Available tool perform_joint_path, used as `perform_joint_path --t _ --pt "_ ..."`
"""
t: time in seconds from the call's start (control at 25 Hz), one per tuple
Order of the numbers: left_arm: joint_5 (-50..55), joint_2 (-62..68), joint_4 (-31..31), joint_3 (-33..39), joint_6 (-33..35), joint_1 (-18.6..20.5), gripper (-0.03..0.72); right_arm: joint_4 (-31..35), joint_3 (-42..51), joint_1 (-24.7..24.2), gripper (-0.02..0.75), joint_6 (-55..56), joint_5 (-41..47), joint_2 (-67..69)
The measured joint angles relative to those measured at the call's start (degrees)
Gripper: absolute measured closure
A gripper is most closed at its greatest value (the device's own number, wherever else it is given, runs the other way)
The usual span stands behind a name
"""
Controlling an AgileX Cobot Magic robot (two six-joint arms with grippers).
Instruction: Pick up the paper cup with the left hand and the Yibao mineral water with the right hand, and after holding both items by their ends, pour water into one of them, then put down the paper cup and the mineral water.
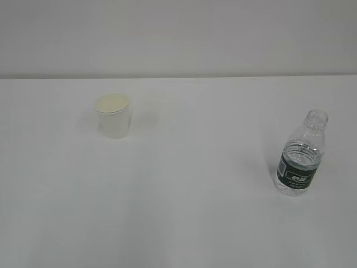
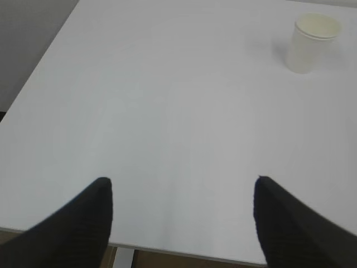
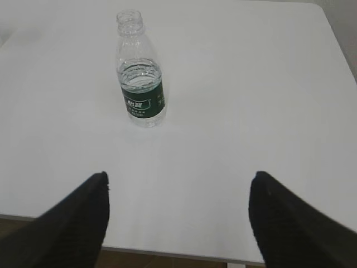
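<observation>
The paper cup (image 1: 114,115) stands upright on the white table, left of centre in the exterior view; the left wrist view has the paper cup (image 2: 312,43) far off at the top right. The Yibao mineral water (image 1: 300,153), uncapped and holding some water, stands upright at the right. In the right wrist view the Yibao mineral water (image 3: 140,70) is ahead and to the left. My left gripper (image 2: 182,181) hangs open over the table's near edge with nothing between its fingers. My right gripper (image 3: 178,176) is likewise open and empty over the near edge. Neither arm shows in the exterior view.
The white table (image 1: 184,201) runs back to a pale wall. Its left edge (image 2: 39,67) shows in the left wrist view, its right corner (image 3: 329,22) in the right wrist view. The near edge lies just under both grippers.
</observation>
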Motion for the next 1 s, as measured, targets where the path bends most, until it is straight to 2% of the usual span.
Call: perform_joint_path --t 1.0 --pt "0.0 0.0 0.0 0.0 0.0 0.0 0.127 0.0 0.0 0.0 0.148 0.0 0.0 0.0"
